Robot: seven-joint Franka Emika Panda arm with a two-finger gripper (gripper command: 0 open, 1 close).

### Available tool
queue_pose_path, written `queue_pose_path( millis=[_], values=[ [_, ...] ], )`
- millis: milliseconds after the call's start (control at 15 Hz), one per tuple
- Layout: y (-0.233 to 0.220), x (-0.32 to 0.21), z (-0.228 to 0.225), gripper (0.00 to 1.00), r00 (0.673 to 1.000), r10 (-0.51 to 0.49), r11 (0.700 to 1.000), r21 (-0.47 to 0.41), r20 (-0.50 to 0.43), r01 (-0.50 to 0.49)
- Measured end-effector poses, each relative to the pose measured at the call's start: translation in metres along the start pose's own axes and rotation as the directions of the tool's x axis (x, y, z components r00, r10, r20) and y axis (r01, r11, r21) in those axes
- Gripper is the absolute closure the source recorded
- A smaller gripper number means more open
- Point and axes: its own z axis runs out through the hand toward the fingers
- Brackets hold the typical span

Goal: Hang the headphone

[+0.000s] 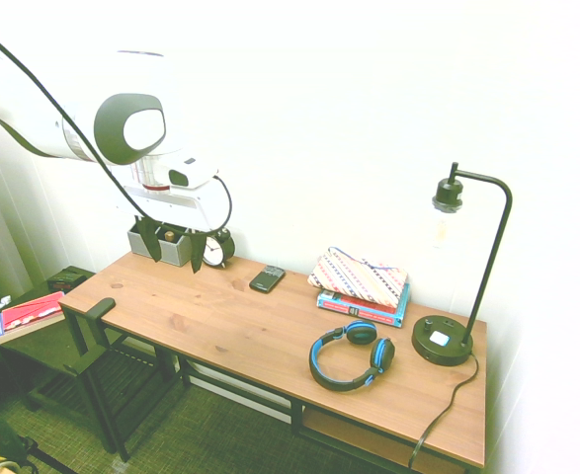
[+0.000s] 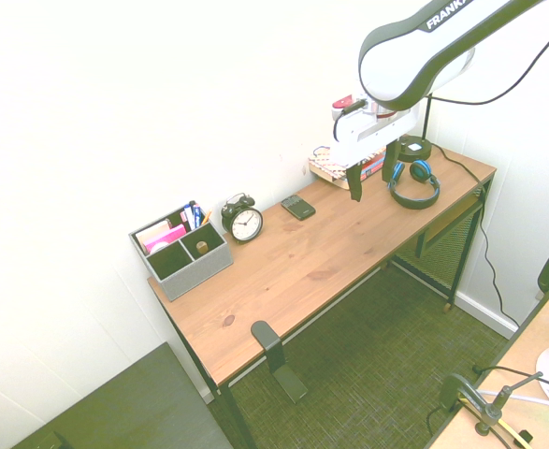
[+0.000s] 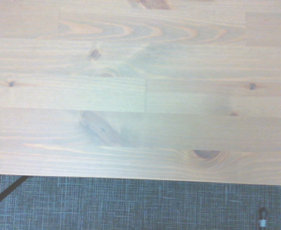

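Note:
The headphone (image 1: 361, 333) lies flat on the wooden desk (image 1: 220, 316) toward its right end, black with a blue-trimmed headband. It also shows in the second exterior view, the headphone (image 2: 422, 172) near the desk's far end. My gripper (image 1: 174, 245) hangs open and empty above the desk's left part, well apart from the headphone. From the other side the gripper (image 2: 371, 175) hovers high over the desk, well apart from the headphone. A black hook (image 1: 100, 308) is clamped to the desk's left end. The wrist view shows only bare desk wood (image 3: 140, 96) and carpet beyond its edge.
A black desk lamp (image 1: 457, 267) stands at the right end. Books under a patterned pouch (image 1: 361, 286), a phone (image 1: 267, 278), an alarm clock (image 2: 244, 220) and a grey organizer (image 2: 180, 251) line the wall side. A low side table with a red book (image 1: 31, 314) sits left.

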Motion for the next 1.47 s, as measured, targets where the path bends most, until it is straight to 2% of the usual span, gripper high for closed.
queue_pose_path(
  millis=[133, 333, 467, 667, 800, 1000, 1333, 1400, 1467],
  values=[
    [0.001, 0.001, 0.001, 0.00, 1.000, -0.002, 1.000, -0.003, 0.003, 0.002],
    [0.020, 0.022, 0.009, 0.00, 0.984, -0.179, 0.984, -0.006, 0.018, 0.179],
    [0.044, 0.049, 0.020, 0.00, 0.954, -0.301, 0.953, -0.023, 0.010, 0.301],
    [0.073, 0.084, 0.056, 0.00, 0.894, -0.448, 0.892, -0.078, -0.015, 0.445],
    [0.091, 0.099, 0.090, 0.00, 0.884, -0.467, 0.882, -0.092, -0.023, 0.463],
    [0.116, 0.121, 0.141, 0.00, 0.897, -0.441, 0.895, -0.097, -0.033, 0.436],
    [0.141, 0.172, 0.197, 0.00, 0.918, -0.396, 0.911, -0.143, -0.037, 0.387],
    [0.138, 0.181, 0.201, 1.00, 0.918, -0.393, 0.912, -0.147, -0.043, 0.384],
    [0.133, 0.189, 0.204, 1.00, 0.918, -0.393, 0.912, -0.150, -0.049, 0.383]
  ],
)
